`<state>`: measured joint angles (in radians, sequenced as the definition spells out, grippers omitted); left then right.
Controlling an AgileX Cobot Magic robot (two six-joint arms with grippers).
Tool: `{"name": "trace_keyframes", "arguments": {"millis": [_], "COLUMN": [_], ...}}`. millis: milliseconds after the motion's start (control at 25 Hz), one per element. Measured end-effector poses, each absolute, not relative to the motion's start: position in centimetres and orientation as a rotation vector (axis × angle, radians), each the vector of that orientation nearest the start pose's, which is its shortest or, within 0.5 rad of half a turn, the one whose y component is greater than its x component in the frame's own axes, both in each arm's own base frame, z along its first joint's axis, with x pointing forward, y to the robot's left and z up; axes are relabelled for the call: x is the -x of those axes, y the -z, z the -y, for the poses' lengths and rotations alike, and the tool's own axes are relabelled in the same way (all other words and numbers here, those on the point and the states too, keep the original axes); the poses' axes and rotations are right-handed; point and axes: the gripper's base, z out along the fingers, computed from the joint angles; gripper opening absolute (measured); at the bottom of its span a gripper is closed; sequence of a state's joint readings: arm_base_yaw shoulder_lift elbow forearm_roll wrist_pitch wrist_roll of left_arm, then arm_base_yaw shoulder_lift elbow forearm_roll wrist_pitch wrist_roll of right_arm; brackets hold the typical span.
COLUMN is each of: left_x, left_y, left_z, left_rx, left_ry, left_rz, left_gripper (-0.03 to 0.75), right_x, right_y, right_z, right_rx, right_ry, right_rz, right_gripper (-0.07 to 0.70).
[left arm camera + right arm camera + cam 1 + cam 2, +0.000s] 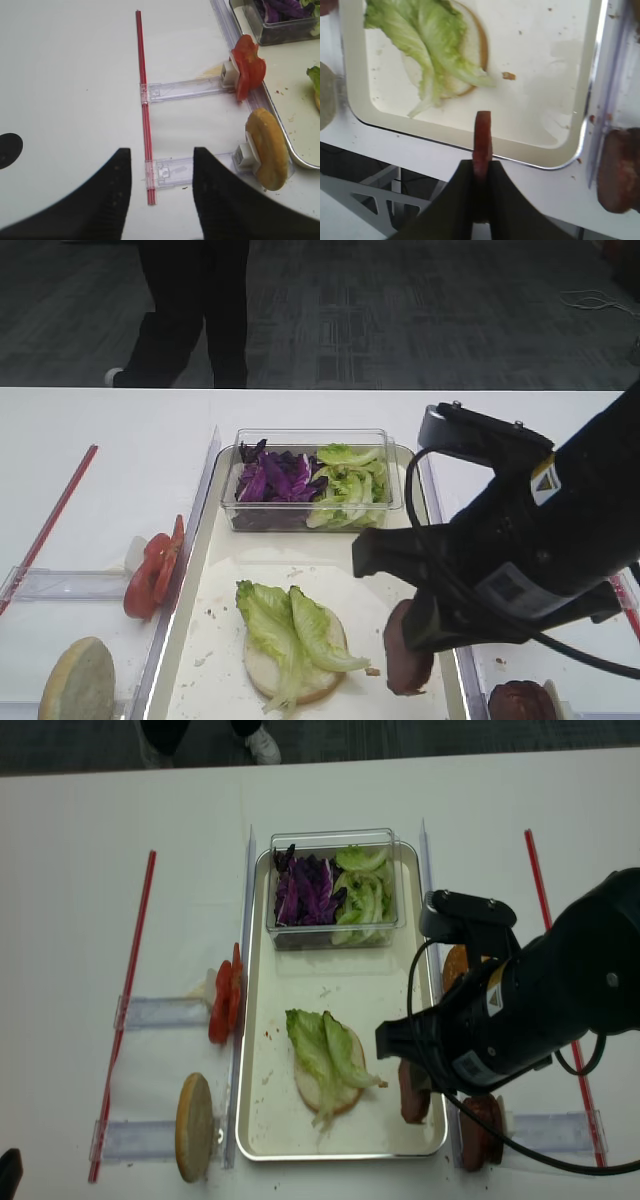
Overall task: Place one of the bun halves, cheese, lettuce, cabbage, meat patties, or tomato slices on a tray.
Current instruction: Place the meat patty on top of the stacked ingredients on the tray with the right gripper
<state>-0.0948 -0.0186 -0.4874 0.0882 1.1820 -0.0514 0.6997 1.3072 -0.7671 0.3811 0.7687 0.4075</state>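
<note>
R tool (pixel 482 150) clamped on meat patty (pixel 482 137), held on edge, upright, above near-right part of tray (pixel 560 150), just inside near rim. Bun half (pixel 300 670) w/ lettuce (pixel 285 625) on top lying mid-tray, left of patty, apart from it. Clear tub (pixel 310 510) at far end of tray: cabbage (pixel 275 480) left, more lettuce right. L tool (pixel 162 170) over worktop (pixel 75 90) left of tray, jaws wide, holding nothing. Tomato slices (pixel 247 70) & second bun half (pixel 267 147) standing in holders by tray's left rim.
</note>
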Motion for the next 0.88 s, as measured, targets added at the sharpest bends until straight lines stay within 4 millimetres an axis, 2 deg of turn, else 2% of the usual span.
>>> {"name": "trace_keyframes", "arguments": {"millis": [240, 640, 880], "left_x": [1.1, 1.1, 1.1], "left_y": [-26.4, -26.4, -26.4], "left_z": [-0.9, -0.9, -0.9], "left_rx": [-0.036, -0.036, -0.036], "left_ry": [-0.023, -0.023, -0.023], "left_rz": [-2.156, -2.156, -2.156], "left_gripper": [0.305, 0.305, 0.305], "right_x": [-17.1, -18.5, -20.2], "right_y": [-22.7, -19.8, -19.5], "right_z": [-18.4, -20.9, -22.4], "right_rx": [0.131, 0.149, 0.191], "right_ry": [-0.830, -1.020, -1.079], "right_rz": [-2.879, -2.870, -2.835], "right_gripper": [0.078, 0.078, 0.078]}}
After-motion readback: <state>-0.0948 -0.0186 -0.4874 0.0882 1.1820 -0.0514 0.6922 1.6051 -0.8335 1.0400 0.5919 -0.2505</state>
